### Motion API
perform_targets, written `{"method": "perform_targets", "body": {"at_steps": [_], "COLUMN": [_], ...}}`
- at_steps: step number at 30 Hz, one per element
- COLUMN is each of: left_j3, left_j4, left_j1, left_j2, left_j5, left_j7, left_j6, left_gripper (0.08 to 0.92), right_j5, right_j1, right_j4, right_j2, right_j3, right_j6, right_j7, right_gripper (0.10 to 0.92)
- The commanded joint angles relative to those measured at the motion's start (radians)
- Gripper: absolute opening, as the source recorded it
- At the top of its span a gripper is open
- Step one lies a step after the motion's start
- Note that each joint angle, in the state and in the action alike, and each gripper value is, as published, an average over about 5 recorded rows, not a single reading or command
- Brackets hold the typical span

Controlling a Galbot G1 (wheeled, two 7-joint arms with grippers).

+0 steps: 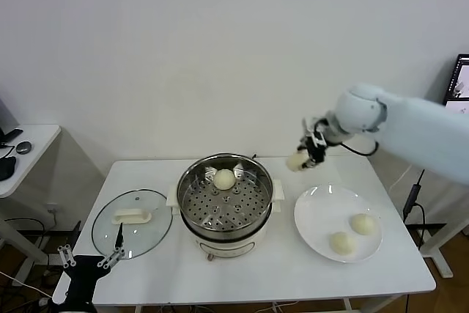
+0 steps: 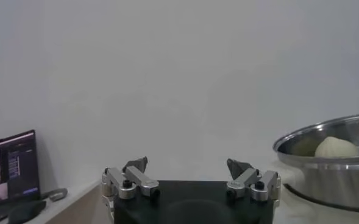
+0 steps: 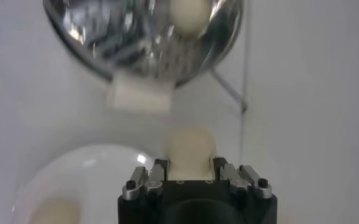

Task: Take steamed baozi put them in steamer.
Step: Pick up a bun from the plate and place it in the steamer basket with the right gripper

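Already, the steamer at the middle of the white table held one steamed baozi, which lay on the perforated basket floor toward the far side of the pot, near the wall. The same bun showed over the shiny rim in the left wrist view, and again inside the steel pot in the right wrist view. To the robot's right of the steamer sat a flat white plate with two more buns on it, one nearer the right edge and one closer to the front rim; the two lay near each other but apart. On the robot's left of the steamer lay a round glass lid, flat on the table, with its cream handle on top. The right gripper was raised above the table, beyond the plate's far edge and between the plate and the steamer's right side, the arm reaching in from the right with the wrist bent down. Its fingers were clamped on a fourth baozi, which sat pinched between the two pads in the right wrist view, clear of the tabletop. The left gripper was parked well above the front left corner of the table, just in front of the lid, with its fingers spread apart and nothing between them.
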Motion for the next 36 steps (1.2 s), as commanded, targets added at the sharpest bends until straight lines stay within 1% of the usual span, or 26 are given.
{"method": "perform_targets", "body": {"at_steps": [1, 7, 19, 26, 32, 33, 36], "left_j3": [-0.004, -0.014, -0.023, -0.034, -0.038, -0.038, -0.038], "left_j4": [0.007, 0.003, 0.019, 0.020, 0.023, 0.024, 0.025], "left_j1": [-0.017, -0.019, -0.033, -0.027, -0.029, -0.030, -0.034], "left_j2": [0.009, 0.006, -0.008, -0.009, -0.008, -0.007, -0.008], "left_j5": [-0.004, -0.001, 0.010, 0.007, 0.003, 0.003, 0.001], "left_j7": [0.000, 0.000, -0.003, -0.005, -0.005, -0.005, -0.005], "left_j6": [0.001, 0.001, -0.003, -0.005, -0.007, -0.007, -0.007], "left_gripper": [0.823, 0.823, 0.823, 0.823, 0.823, 0.823, 0.823], "right_j5": [0.271, 0.249, 0.157, 0.125, 0.116, 0.115, 0.114], "right_j1": [0.059, -0.063, -0.207, -0.246, -0.268, -0.271, -0.274], "right_j4": [0.009, -0.097, -0.263, -0.333, -0.363, -0.365, -0.359], "right_j2": [0.307, 0.454, 0.589, 0.636, 0.646, 0.643, 0.627], "right_j3": [-0.074, -0.060, -0.035, -0.031, -0.027, -0.027, -0.022], "right_j6": [-0.167, -0.172, -0.172, -0.171, -0.171, -0.171, -0.170], "right_j7": [0.141, 0.191, 0.203, 0.201, 0.200, 0.200, 0.195], "right_gripper": [0.458, 0.458, 0.459, 0.466, 0.470, 0.478, 0.535]}}
